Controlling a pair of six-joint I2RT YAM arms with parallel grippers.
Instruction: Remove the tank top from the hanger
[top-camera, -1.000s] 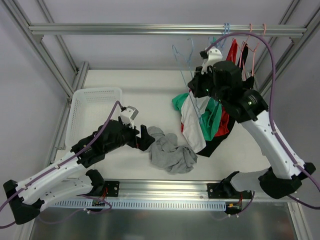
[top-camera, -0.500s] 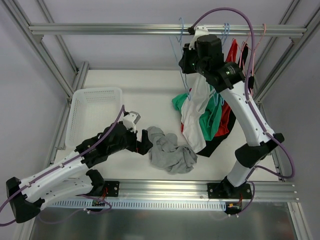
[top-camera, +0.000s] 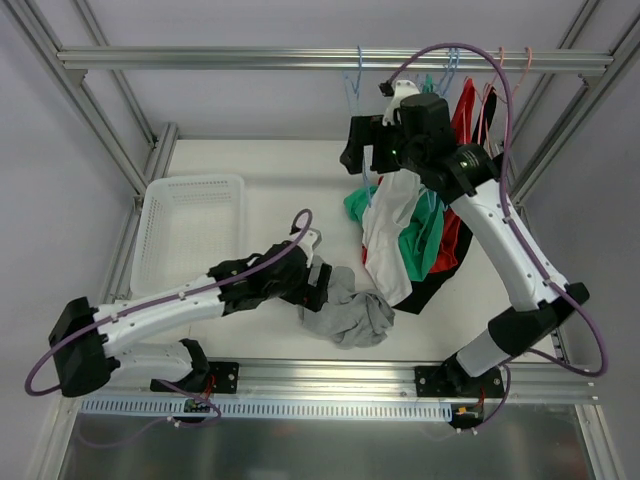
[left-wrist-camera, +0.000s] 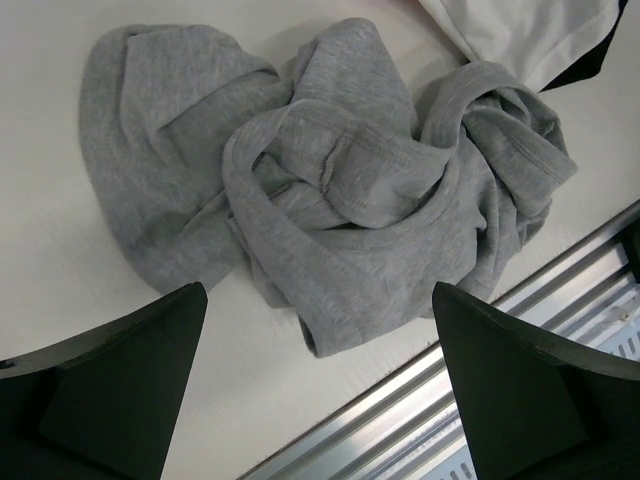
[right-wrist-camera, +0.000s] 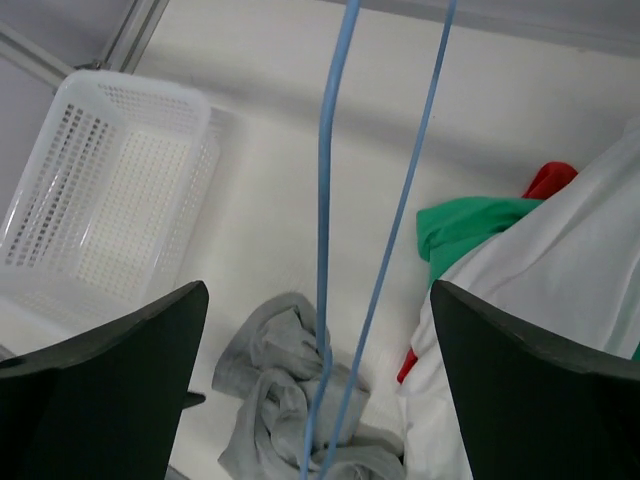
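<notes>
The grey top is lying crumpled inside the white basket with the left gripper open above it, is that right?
Not quite. The grey top lies crumpled on the table, outside the white basket; the top external view shows this. The left gripper is indeed open above it.

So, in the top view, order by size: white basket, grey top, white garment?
Largest: white basket.
Then grey top and white garment look about alike; the garment hangs nearer the camera and is partly covered, so I leave them unranked.

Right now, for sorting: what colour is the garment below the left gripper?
Plain grey garment, clearest in the left wrist view.
</notes>
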